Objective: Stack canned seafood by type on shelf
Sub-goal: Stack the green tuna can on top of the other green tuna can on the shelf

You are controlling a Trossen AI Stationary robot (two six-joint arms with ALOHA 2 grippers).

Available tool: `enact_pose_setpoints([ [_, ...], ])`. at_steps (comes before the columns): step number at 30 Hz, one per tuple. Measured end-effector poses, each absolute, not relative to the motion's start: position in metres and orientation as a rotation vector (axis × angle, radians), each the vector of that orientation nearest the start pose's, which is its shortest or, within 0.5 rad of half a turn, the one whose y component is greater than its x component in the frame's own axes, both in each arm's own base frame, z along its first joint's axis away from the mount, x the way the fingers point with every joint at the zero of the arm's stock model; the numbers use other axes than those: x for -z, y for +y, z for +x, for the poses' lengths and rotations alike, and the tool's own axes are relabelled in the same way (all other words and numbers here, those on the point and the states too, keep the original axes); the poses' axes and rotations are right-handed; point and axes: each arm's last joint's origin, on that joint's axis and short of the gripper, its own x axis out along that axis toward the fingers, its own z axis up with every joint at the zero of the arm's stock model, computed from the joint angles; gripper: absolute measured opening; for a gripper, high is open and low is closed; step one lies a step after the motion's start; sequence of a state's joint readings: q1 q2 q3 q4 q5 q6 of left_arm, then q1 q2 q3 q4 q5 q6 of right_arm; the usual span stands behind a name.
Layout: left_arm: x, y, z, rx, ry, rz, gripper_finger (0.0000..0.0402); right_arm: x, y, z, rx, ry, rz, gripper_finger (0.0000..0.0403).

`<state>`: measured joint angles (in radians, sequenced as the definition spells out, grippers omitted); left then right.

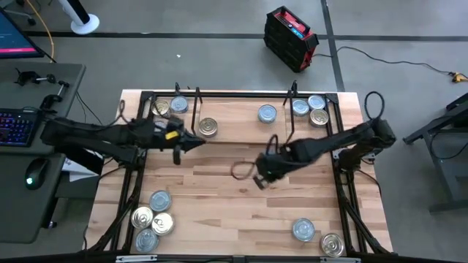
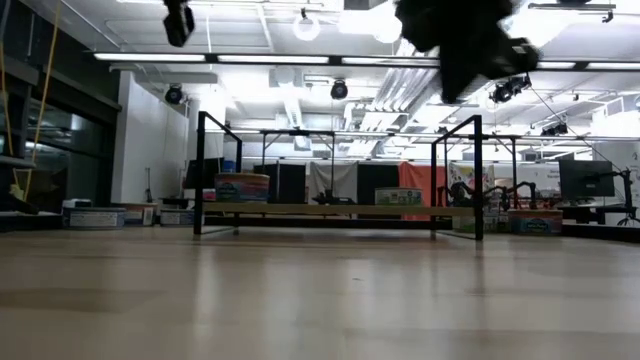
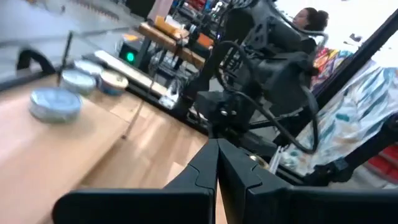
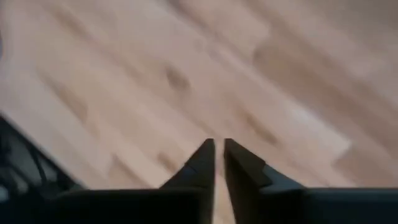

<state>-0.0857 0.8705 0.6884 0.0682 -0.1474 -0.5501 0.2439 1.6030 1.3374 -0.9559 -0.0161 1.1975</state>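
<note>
The light-wood shelf [image 1: 234, 120] stands along the table's far edge, with black brackets at its ends. Tins rest flat on it: a gold one [image 1: 208, 127] and a silver-blue one [image 1: 268, 113] near the middle; more stand on the table beyond both ends. Other tins lie on the table near-left [image 1: 152, 219] and near-right [image 1: 316, 237]. My left gripper [image 1: 197, 141] [image 3: 217, 152] hovers shut and empty at the shelf's near edge, beside the gold tin. My right gripper [image 1: 259, 179] [image 4: 217, 148] hangs shut and empty above bare wood at mid-table.
The black table frame [image 1: 344, 183] runs along both sides. In the left wrist view the right arm [image 3: 267, 62] stands close ahead, with one tin [image 3: 56, 102] on the shelf to one side, others on the table past its end, and a person [image 3: 309, 18] beyond the table. Bare wood lies at mid-table [image 1: 219, 197].
</note>
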Motion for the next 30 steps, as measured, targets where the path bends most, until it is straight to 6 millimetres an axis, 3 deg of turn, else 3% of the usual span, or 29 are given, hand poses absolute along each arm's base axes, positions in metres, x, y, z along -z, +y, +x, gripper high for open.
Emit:
enact_pose_setpoints([
  [5,-0.291,-0.029,0.225,-0.061,0.144,-0.693,0.0000,-0.265,0.092,0.256,0.392,1.221,0.903,0.0007],
  [13,-0.271,-0.084,0.248,-0.024,0.137,-0.794,0.0000,-0.261,0.110,0.196,0.151,1.130,0.946,0.0001],
  [18,-0.267,-0.109,0.253,-0.028,0.252,-0.695,0.0000,-0.250,0.119,0.183,0.084,1.178,0.908,0.0000],
  [23,-0.272,-0.111,0.251,-0.088,0.442,-0.504,0.0000,-0.230,0.122,0.184,0.041,1.369,0.820,0.0000],
  [27,-0.279,-0.102,0.248,-0.189,0.566,-0.383,0.0000,-0.209,0.105,0.180,0.273,1.593,0.749,0.0000],
  [30,-0.282,-0.093,0.247,-0.232,0.607,-0.299,0.0000,-0.204,0.086,0.176,0.469,1.657,0.705,0.0000],
])
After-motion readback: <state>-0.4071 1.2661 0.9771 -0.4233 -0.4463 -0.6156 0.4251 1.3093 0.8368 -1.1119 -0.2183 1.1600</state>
